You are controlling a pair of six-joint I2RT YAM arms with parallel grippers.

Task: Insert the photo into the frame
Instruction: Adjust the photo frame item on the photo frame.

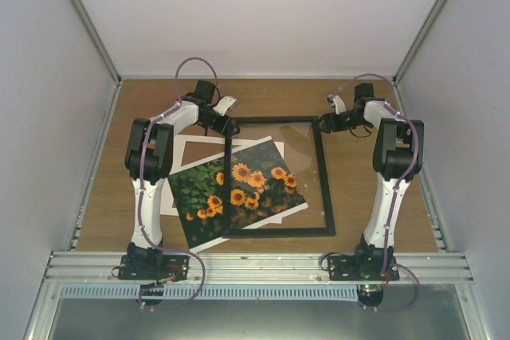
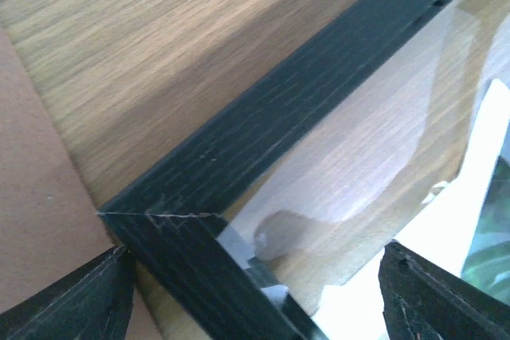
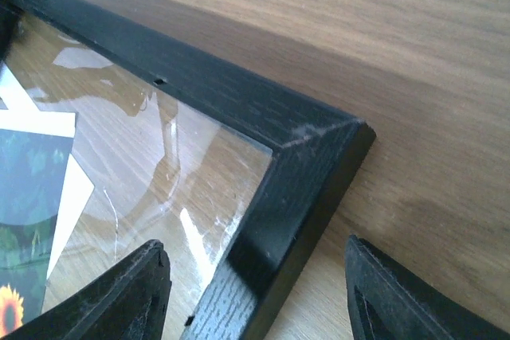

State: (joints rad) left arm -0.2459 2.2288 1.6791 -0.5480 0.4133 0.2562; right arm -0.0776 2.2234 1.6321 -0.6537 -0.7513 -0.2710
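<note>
Top external view: the frame lies flat on the counter, long sides running away from the arm bases. The left hand is at its far-left corner and the right hand at its far-right corner.

The photo lies askew at the frame's near-left part, well short of both hands. The frame's left rail crosses over it, so the right half of the print shows inside the frame and the left half sticks out onto the counter. A white mat lies under the photo's far-left part.

Frame contents: a clear pane with glare on it. Through it I see the counter's wood grain and, on the left, part of the print.

Left wrist view: the hand is open wide, with one finger outside the frame corner and the other over the pane. There is a gap on each side and nothing is gripped. A flat brown sheet lies beside the corner, possibly a backing board, though the view is too tight to be sure.

Right wrist view: the hand is partly open, straddling the rail just below the far-right corner. One finger is over bare counter and the other over the pane. It holds nothing.
</note>
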